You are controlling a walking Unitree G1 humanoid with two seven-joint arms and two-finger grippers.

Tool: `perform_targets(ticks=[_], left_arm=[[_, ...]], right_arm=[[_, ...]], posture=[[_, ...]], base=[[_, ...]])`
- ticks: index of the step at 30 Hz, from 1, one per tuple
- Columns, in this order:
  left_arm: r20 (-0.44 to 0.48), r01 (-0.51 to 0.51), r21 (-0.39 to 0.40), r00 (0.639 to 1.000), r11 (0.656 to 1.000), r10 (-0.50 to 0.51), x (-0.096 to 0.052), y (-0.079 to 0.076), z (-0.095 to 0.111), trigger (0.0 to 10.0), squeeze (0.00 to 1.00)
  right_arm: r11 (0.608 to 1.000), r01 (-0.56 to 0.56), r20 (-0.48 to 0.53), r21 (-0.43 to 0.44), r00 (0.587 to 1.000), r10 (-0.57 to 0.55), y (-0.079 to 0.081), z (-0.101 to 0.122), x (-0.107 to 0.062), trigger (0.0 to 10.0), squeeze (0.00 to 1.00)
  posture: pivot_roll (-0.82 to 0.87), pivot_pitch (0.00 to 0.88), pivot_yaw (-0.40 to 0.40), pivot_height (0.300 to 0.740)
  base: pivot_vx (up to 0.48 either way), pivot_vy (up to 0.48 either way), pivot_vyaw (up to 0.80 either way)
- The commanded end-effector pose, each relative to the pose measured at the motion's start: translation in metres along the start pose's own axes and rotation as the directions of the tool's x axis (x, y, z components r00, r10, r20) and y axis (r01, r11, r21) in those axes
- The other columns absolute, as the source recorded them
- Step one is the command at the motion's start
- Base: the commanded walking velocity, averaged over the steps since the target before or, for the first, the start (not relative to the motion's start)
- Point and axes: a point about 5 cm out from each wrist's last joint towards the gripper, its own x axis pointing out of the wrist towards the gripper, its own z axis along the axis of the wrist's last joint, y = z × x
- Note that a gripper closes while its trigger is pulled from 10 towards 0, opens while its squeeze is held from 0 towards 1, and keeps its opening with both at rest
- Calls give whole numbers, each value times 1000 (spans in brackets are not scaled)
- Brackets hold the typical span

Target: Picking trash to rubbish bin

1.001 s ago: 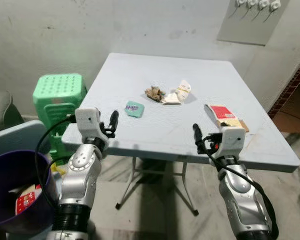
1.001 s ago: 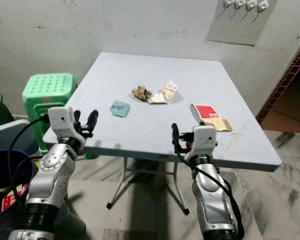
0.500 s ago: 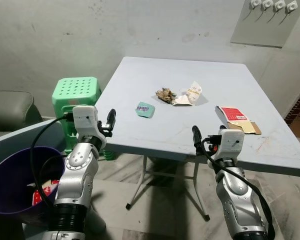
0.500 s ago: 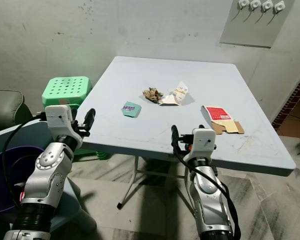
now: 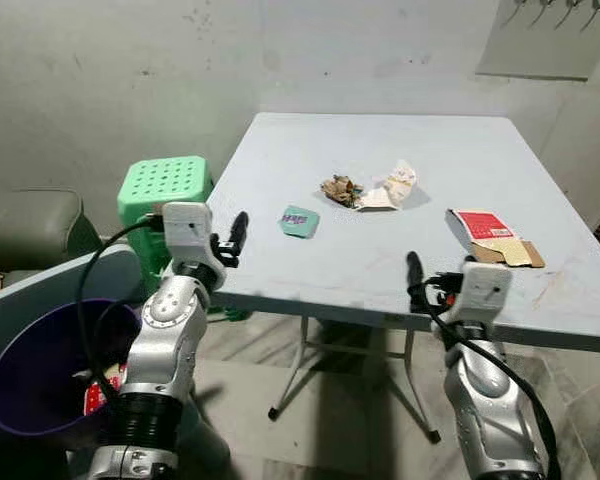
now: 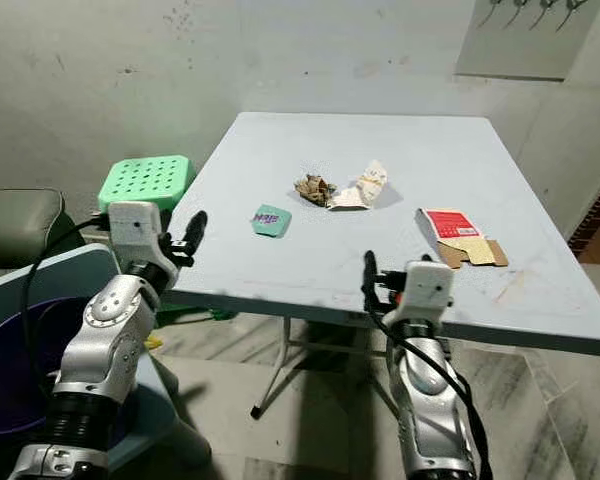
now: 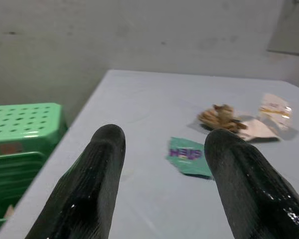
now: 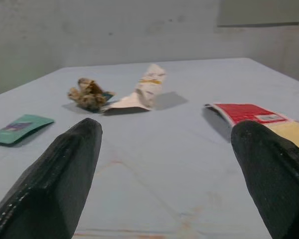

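Purple bin (image 5: 25, 370) at the robot's left, low, red-and-white packet inside. Left end effector (image 7: 162, 149) and right end effector (image 8: 164, 144) — both spread open, empty — at the near edge of the pale counter (image 5: 380, 260). On it: green sachet (image 5: 299, 221), flattened red-and-tan carton (image 5: 492, 235), brown crumpled scrap (image 5: 338, 189) touching a white wrapper (image 5: 390, 190). Green stool (image 5: 160, 185) beside.

Silver jointed arms; white wrist blocks; looping black cables; ribbed black fingers (image 7: 97, 189).

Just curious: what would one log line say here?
left gripper: open, near table edge | right gripper: open, empty | green wrapper, red carton: on table
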Motion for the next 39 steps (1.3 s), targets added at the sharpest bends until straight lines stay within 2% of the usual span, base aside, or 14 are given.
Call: perform_targets(ticks=[1, 6, 28, 30, 33, 39], left_arm=[[5, 18, 9, 1000, 1000, -18, 3, -2, 3, 10000, 0], [6, 40, -17, 999, 999, -40, 4, -5, 3, 10000, 0], [0, 6, -49, 1000, 999, -6, 1, -4, -3, 10000, 0], [8, -15, -91, 1000, 996, 16, 2, -4, -3, 10000, 0], [-30, -55, -91, 998, 994, 53, 3, -2, -7, 10000, 0], [-37, -53, -96, 998, 994, 49, 2, -3, -9, 10000, 0]], right_arm=[[1000, 13, 30, -4, 999, -13, -2, 6, 0, 10000, 0], [1000, 16, 34, -5, 999, -15, -3, 8, 0, 10000, 0], [999, -40, 24, -25, 999, 41, 0, 11, 2, 10000, 0], [999, -44, 22, -24, 999, 44, 0, 11, 3, 10000, 0], [998, -53, 20, -27, 998, 53, 1, 11, 3, 10000, 0], [997, -67, 13, -32, 998, 68, 1, 11, 2, 10000, 0]], posture=[[-47, 0, 54, 740], [-54, 0, 47, 740], [-45, 0, 0, 740], [-44, 0, -6, 740], [-44, 0, -9, 740], [-48, 0, -12, 740]], base=[[0, 0, 0], [0, -115, 0], [0, -438, 0], [0, 0, 0], [0, 0, 0], [0, 0, 0]])
